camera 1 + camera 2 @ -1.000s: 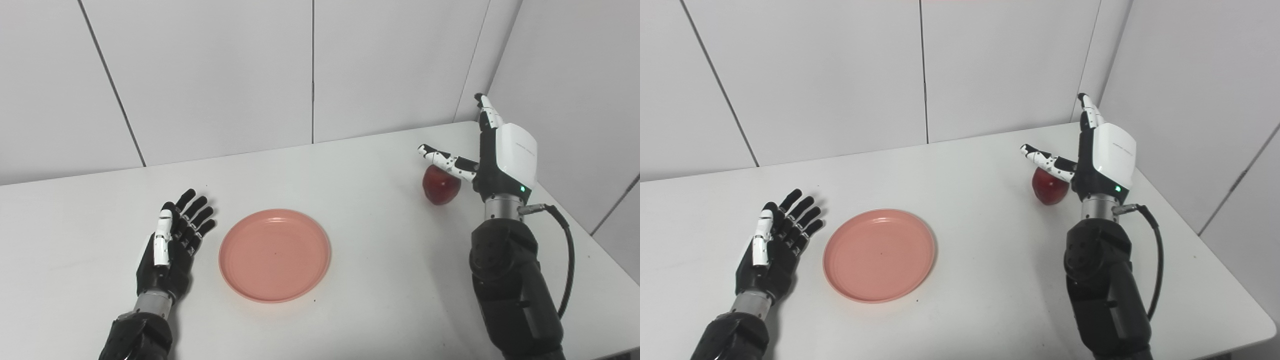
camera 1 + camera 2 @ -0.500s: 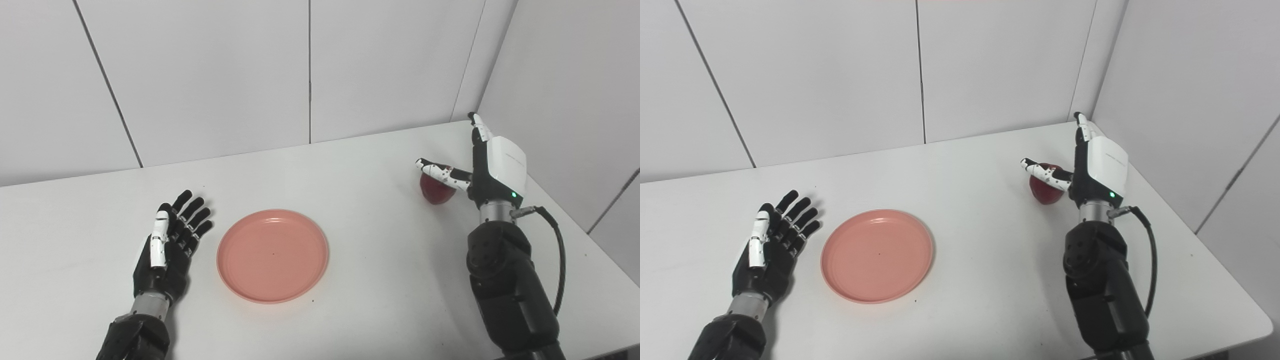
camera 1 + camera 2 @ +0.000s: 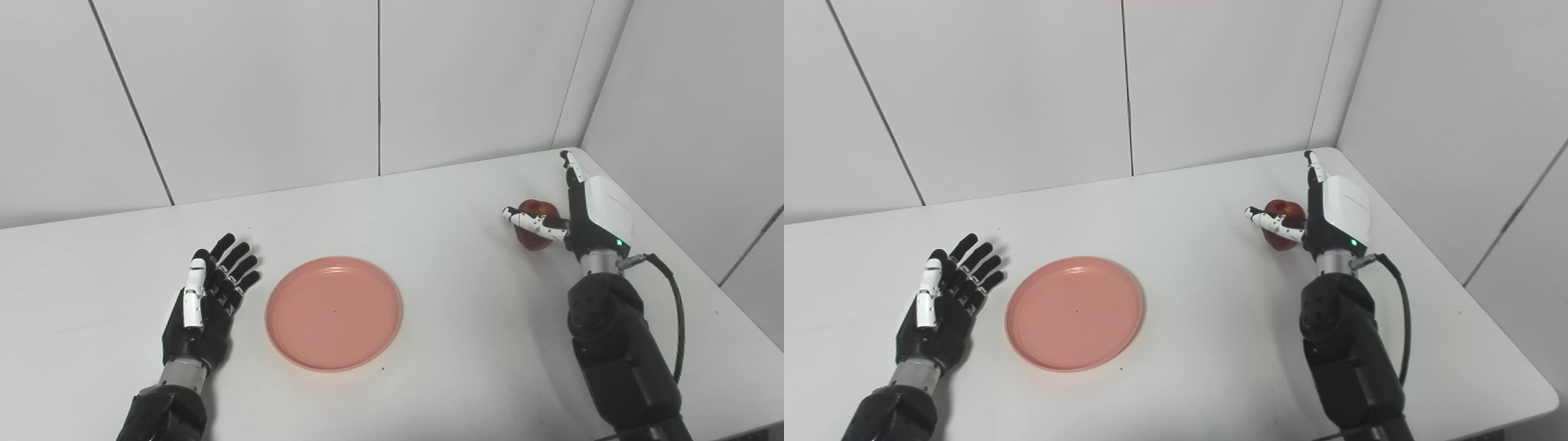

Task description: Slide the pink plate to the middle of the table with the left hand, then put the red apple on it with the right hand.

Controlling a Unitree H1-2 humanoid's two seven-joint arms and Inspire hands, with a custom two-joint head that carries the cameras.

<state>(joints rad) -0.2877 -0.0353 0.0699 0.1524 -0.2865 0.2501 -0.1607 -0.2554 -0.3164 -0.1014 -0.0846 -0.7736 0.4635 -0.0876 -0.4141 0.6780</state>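
Note:
A round pink plate [image 3: 334, 312] lies flat on the white table [image 3: 429, 202], a little left of its middle. My left hand [image 3: 205, 303] rests open, palm up, just left of the plate and apart from its rim. A red apple [image 3: 536, 223] stands on the table at the far right. My right hand [image 3: 582, 205] is low beside the apple, open, its thumb stretched across the apple's near side and the straight fingers on the apple's right side. Whether the palm touches the apple I cannot tell.
White wall panels [image 3: 257, 92] rise behind the table, and another wall [image 3: 698, 122] runs close along its right edge. A black cable [image 3: 674, 318] loops from my right wrist.
My right hand has dropped lower and closer around the apple, so the apple now shows between thumb and palm. The left hand and the plate have stayed where they were.

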